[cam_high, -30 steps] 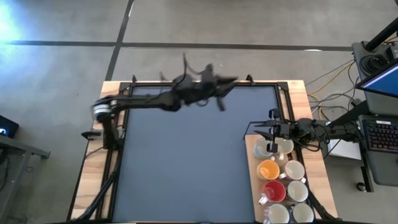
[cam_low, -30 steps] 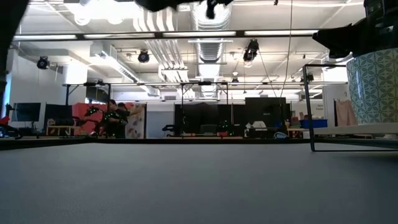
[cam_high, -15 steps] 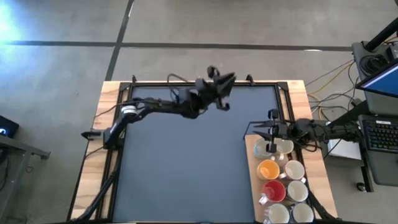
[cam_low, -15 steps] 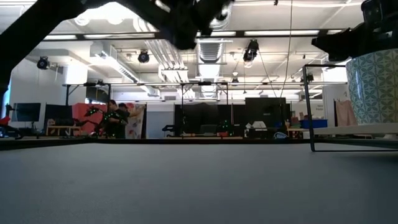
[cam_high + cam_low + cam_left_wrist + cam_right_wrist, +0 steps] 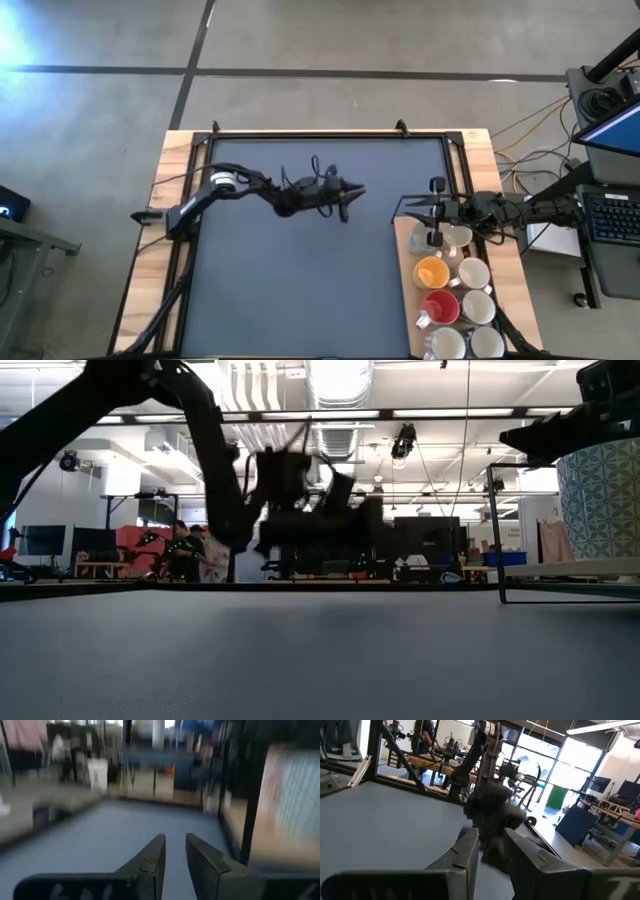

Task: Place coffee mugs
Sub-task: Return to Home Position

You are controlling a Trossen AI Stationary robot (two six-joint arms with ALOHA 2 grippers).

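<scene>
**Now the left arm is folding home, mugs shelved**

Across the table [image 5: 300,290] nothing is left to collect; as far as I can see the mat carries no mug. The shelf [image 5: 404,285] along the right side holds the lot, so I judge the placing done and only parking remains.

What changed is the left arm [image 5: 250,185]. A second ago it was stretched high over the far edge. Now it has dropped and pulled back over the middle of the mat, elbow bent toward its base. The low view shows it blurred, so it is moving fast. The right arm [image 5: 500,210] has not shifted; it waits over the shelf's far end.

The mugs [image 5: 476,273] stand in two rows on the shelf, orange mug [image 5: 432,272] and red mug [image 5: 440,307] in the inner row, whites around them. A patterned mug [image 5: 603,500] fills the low view's right edge.

The left gripper [image 5: 174,851] is empty, fingers a narrow gap apart. The right gripper [image 5: 491,845] is the same, holding nothing.
</scene>
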